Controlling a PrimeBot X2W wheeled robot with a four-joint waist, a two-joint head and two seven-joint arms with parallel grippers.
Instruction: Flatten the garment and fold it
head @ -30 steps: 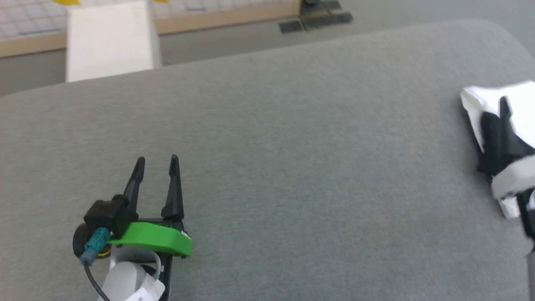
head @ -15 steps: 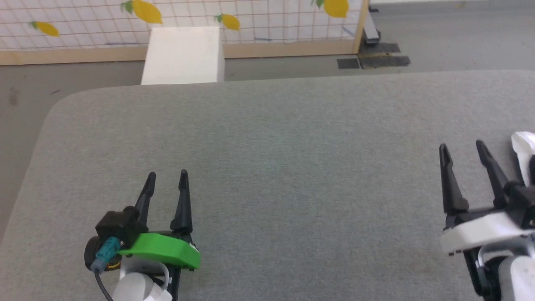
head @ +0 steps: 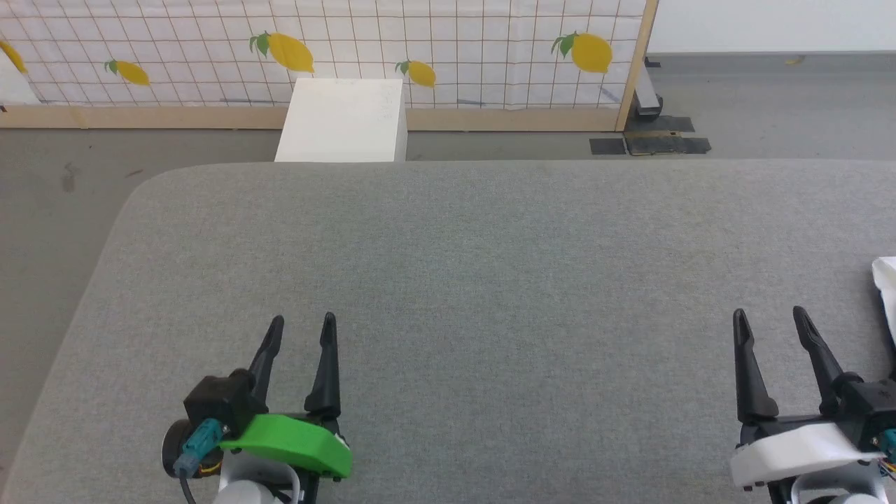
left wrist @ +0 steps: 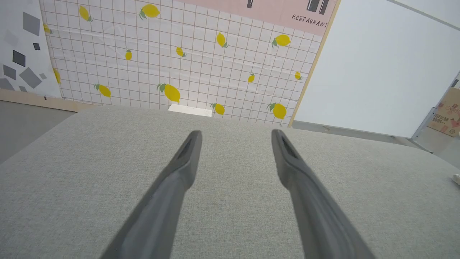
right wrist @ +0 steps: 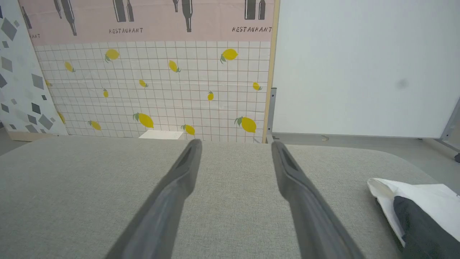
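My left claw (head: 303, 318) and right claw (head: 767, 312) both gape wide, holding nothing, over the grey worktop (head: 490, 245). The garment (right wrist: 427, 199) lies folded at the right, near my right claw but not touching it.

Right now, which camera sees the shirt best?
The right wrist view: the shirt lies at its lower right, showing white cloth and a black part. The head view catches a white corner; the left wrist view, a tiny white speck.

Our left tool (head: 303, 319): 2 long black fingers (head: 323, 374), green cover (head: 294, 442), black cam (head: 220, 400) w/ teal plug (head: 197, 442). Our right tool (head: 768, 312): same fingers, white cover (head: 794, 453).
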